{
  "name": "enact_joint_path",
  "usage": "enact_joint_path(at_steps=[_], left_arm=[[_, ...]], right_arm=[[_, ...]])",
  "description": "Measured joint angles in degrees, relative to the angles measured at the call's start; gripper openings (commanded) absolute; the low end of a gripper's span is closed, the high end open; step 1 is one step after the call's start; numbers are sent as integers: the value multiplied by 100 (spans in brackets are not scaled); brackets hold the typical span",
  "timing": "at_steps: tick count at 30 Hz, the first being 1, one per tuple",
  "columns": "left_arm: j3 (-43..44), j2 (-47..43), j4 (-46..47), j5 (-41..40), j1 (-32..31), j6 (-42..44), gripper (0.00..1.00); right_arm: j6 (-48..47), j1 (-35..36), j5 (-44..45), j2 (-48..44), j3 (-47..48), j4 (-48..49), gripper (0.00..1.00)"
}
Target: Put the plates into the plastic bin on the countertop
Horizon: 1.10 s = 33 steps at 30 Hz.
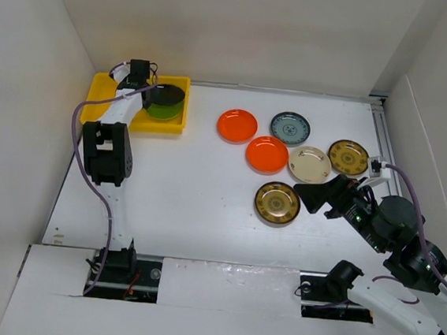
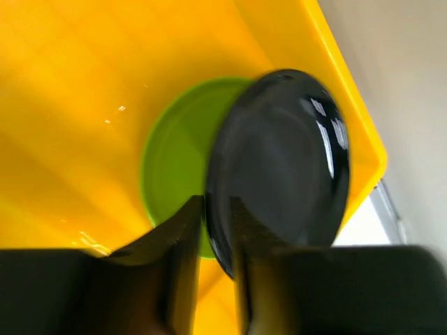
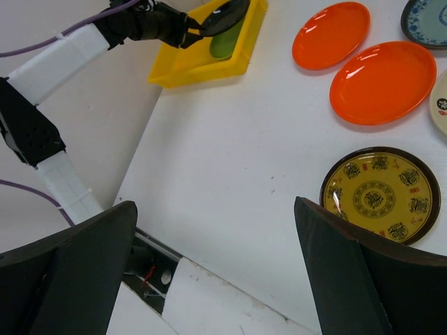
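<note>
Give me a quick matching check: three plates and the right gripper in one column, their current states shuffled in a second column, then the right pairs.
Column one:
1. black plate
2. green plate
3. cream plate
4. right gripper

Column two:
A. open, holding nothing
B. lying in the bin
C. on the countertop
D. held at its rim by the left gripper, over the bin

Pairs: 1-D, 2-B, 3-C, 4-A
</note>
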Motion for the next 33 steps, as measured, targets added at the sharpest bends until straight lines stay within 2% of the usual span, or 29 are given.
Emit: enact_joint_path(at_steps=[2, 4, 5, 6, 7, 13, 16, 23, 27, 33], left_arm=[[105, 0, -175, -39, 35, 31, 25], [184, 0, -267, -74, 55, 61, 55], [190, -13, -295, -96, 70, 83, 64], [177, -31, -321, -109, 79, 44, 67], [125, -61, -326, -120, 83, 31, 78], [-754, -616, -197, 149, -46, 201, 100], [-1364, -1182, 96, 267, -562, 479, 100], [-2973, -2273, 1582, 1005, -2697, 758, 100], [-4063, -2367, 2181, 1464, -3246, 658, 100], [-4275, -1982, 2813, 1843, -3768, 614, 100]], right_arm=[[0, 0, -17, 0, 0, -2, 100], [-24, 0, -20, 0, 0, 0, 100], [-37, 0, -22, 0, 0, -2, 100], [-42, 0, -22, 0, 0, -2, 100], [-46, 0, -22, 0, 0, 0, 100], [-63, 0, -63, 11, 0, 9, 100], [-61, 0, -63, 33, 0, 26, 100], [-57, 0, -61, 44, 0, 35, 100], [-57, 0, -59, 0, 0, 33, 100], [-11, 0, -13, -188, 0, 11, 100]])
